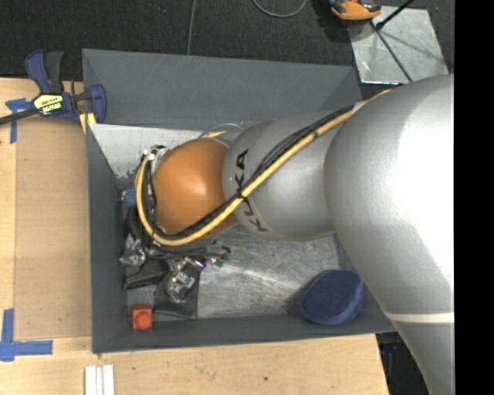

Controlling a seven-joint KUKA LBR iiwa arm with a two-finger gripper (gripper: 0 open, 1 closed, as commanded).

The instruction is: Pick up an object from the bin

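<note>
The orange wrist cover (189, 189) hangs over the bin's (231, 85) end at the view's left, above a heap (166, 271) of dark and shiny small parts. I cannot tell how the claw stands, or whether it has anything. I'd lower straight, close on one piece at the heap's edge, and lift clear of the wall. A small red block (141, 318) lies just beside the heap, and a blue round pad (332, 298) sits well apart. The bin floor is scuffed grey metal, and there is dark flooring (154, 23) beyond the far wall.
</note>
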